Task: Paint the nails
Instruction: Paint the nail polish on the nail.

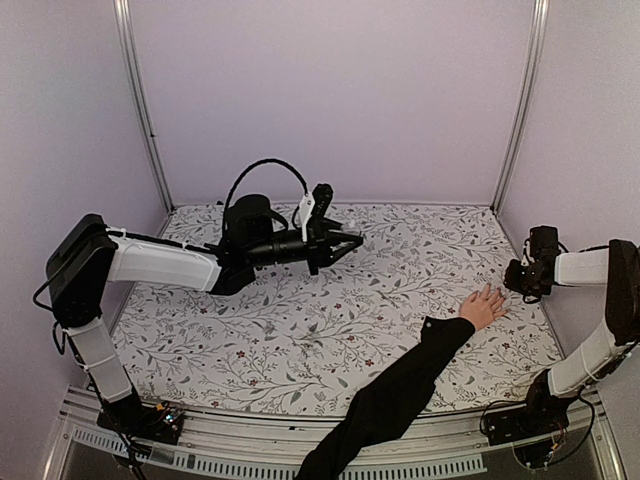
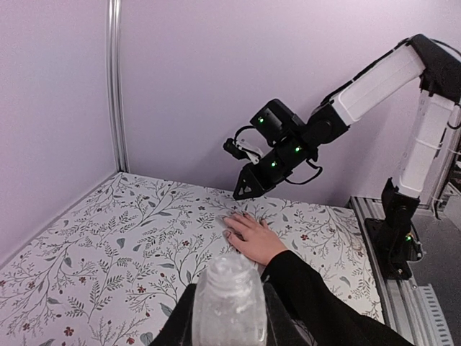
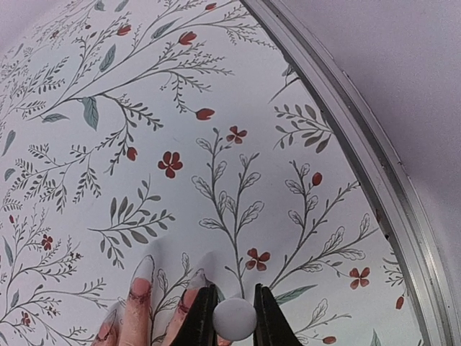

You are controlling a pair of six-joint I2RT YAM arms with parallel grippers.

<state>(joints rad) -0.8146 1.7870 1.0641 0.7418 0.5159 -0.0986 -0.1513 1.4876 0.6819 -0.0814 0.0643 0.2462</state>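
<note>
A light-skinned hand in a long black sleeve lies flat on the floral tabletop at the right, fingers spread. In the right wrist view its nails are long and pale, and the fingers below them carry reddish smears. My right gripper hovers just over the fingertips, shut on a small round white brush cap; the brush tip is hidden. In the top view this gripper sits just right of the hand. My left gripper is raised over mid-table, shut on a pale translucent open bottle.
A floral cloth covers the table inside lilac walls. A metal rail runs along the table's right edge, close to the fingertips. The sleeve crosses the front right of the table diagonally. The right arm's base stands at the table's front right corner.
</note>
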